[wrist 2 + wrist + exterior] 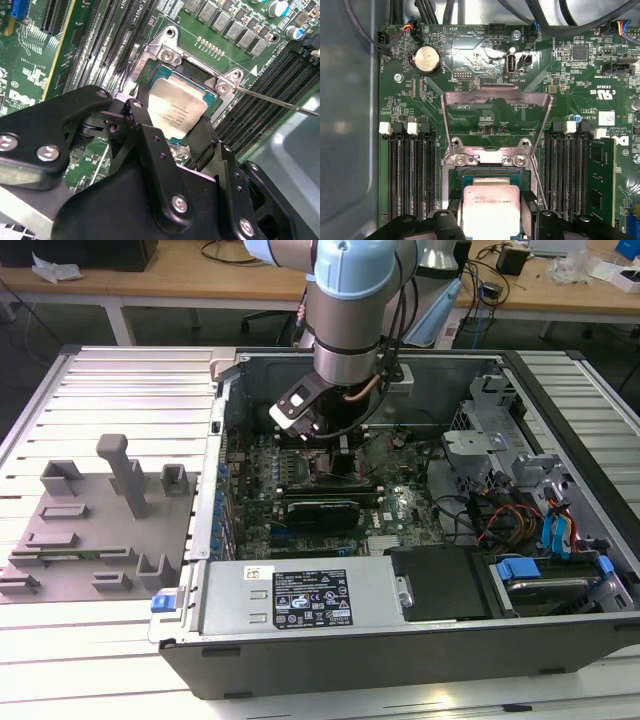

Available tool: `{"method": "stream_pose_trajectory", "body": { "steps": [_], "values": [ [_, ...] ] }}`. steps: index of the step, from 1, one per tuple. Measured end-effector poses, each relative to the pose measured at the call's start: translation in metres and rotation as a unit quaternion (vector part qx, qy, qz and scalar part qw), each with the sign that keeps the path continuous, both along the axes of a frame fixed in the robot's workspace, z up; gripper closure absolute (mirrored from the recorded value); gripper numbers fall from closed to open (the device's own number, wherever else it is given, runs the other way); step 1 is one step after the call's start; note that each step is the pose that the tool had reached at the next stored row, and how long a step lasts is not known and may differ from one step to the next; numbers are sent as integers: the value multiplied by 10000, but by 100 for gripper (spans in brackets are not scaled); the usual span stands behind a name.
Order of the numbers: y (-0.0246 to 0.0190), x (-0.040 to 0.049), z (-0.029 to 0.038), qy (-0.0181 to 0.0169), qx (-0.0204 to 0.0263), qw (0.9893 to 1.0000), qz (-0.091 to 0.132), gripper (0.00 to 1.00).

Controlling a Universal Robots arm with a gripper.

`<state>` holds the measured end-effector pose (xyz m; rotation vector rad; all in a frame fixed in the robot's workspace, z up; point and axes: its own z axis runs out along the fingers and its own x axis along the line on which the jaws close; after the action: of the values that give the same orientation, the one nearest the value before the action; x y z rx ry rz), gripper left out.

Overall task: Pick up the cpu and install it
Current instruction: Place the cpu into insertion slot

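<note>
The cpu [491,205], a flat square chip with a pale metal top, sits between the two black fingers of my gripper [491,220] in both wrist views. It is right over the open socket [165,75] on the green motherboard, its edges lined up with the socket frame. I cannot tell whether it rests in the socket or hangs just above it. One finger [141,120] presses one side of the cpu [175,112], the other finger [204,142] the opposite side. In the exterior view the arm's wrist [335,390] reaches down into the computer case.
The socket's metal load plate [496,100] stands folded open behind the socket, with a thin lever rod [280,100] beside it. Memory slots [410,175] flank the socket. Grey plastic blocks [95,530] sit on the table at the exterior view's left, outside the case [400,650].
</note>
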<state>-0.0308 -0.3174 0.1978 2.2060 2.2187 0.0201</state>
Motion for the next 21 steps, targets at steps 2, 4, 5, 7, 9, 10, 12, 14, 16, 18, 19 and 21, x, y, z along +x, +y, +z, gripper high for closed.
{"method": "stream_pose_trajectory", "body": {
  "steps": [2,4,5,7,9,10,12,14,16,18,19,21],
  "values": [
    [1,3,-2,5,-1,10000,0,45],
    [4,8,-5,6,0,10000,1,45],
    [4,10,-6,7,1,10000,1,45],
    [5,15,-6,7,1,10000,1,45],
    [6,18,-7,6,1,10000,1,45],
    [5,18,-7,6,1,10000,1,45],
    [5,18,-7,6,1,10000,1,45],
    [6,19,-8,6,2,10000,1,39],
    [5,19,-7,7,1,10000,1,32],
    [5,19,5,7,0,10000,1,32],
    [6,19,28,6,1,10000,1,32],
    [5,19,52,6,1,10000,1,32]
  ]
}}
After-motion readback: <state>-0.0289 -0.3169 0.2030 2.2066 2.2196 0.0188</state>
